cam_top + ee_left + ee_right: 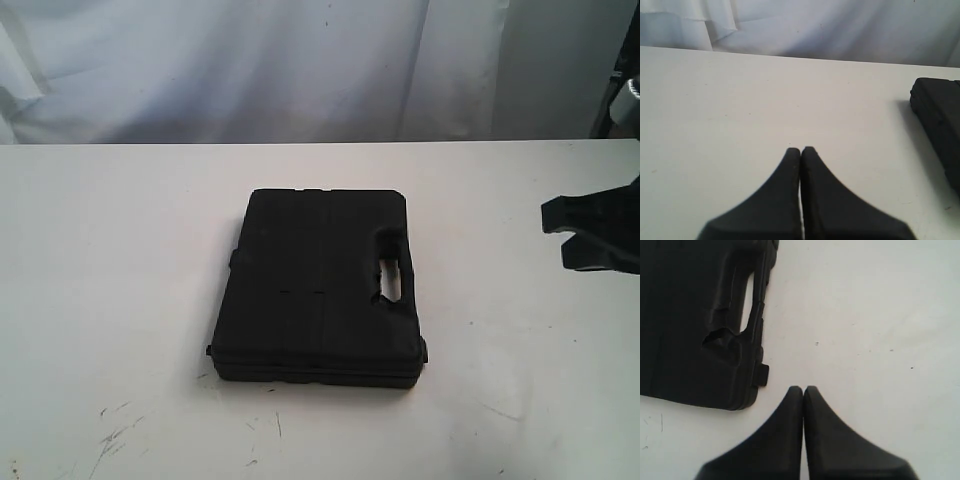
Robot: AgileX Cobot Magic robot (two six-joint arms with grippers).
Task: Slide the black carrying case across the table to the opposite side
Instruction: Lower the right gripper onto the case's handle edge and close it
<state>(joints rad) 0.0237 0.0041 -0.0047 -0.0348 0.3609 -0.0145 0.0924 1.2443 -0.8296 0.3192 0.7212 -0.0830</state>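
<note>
The black carrying case point(320, 285) lies flat in the middle of the white table point(110, 260), its handle cutout towards the right. My right gripper point(558, 234) hovers at the right edge of the exterior view, apart from the case. In the right wrist view it point(803, 388) is shut on nothing, just off the case's point(695, 320) latch corner. My left gripper point(801, 149) is shut and empty over bare table point(740, 100). It is out of the exterior view, and the case's edge point(940, 120) shows off to one side of it.
A white cloth backdrop point(300, 60) hangs behind the table's far edge. Dark scratches point(115, 435) mark the tabletop near the front left. A dark stand point(618, 80) rises at the far right.
</note>
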